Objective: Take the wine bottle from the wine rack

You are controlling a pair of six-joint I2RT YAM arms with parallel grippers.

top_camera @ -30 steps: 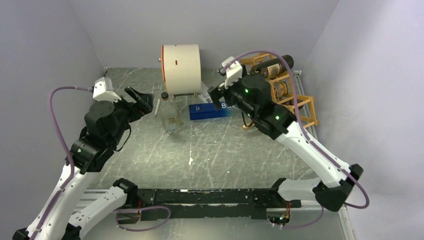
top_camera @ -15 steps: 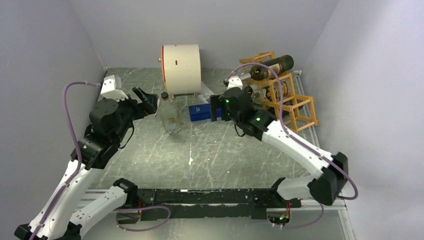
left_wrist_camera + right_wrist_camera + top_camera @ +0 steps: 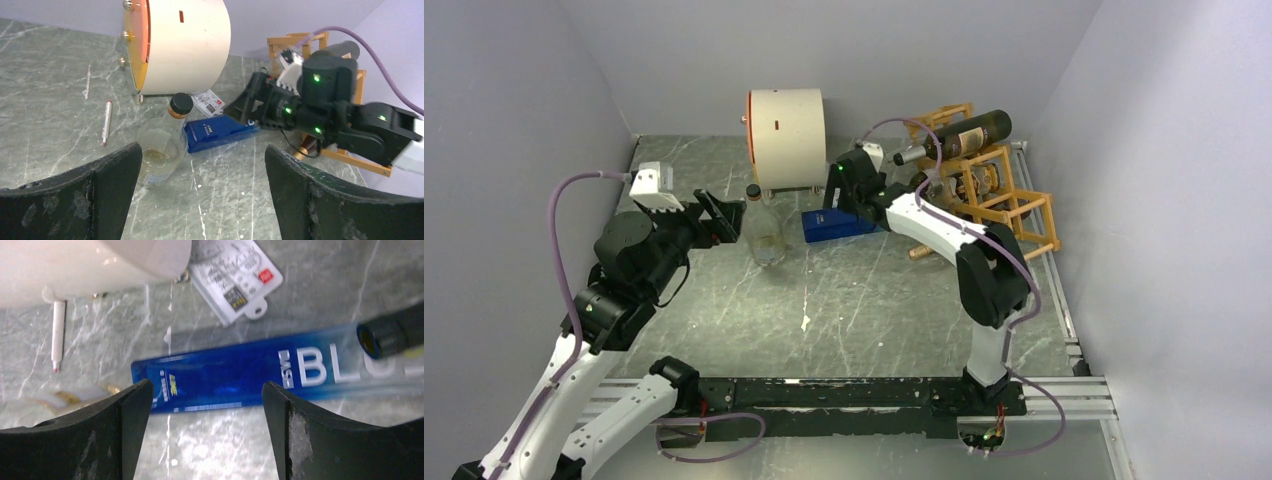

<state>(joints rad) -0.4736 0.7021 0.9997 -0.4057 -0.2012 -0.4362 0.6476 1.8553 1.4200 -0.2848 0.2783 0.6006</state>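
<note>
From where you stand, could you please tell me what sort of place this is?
Probably a robot test cell: plain lilac walls box in a grey marbled table holding props, a light wooden lattice wine rack and a white cylindrical drum.

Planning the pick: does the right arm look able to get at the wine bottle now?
Probably yes. The wine bottle lies atop the wine rack, neck toward the open right hand over the blue box; only the arm's purple cable arcs between them.

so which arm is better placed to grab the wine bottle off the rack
Right: the right hand, open, is near the wine rack and wine bottle; the left hand is far off by the clear bottle.
</note>
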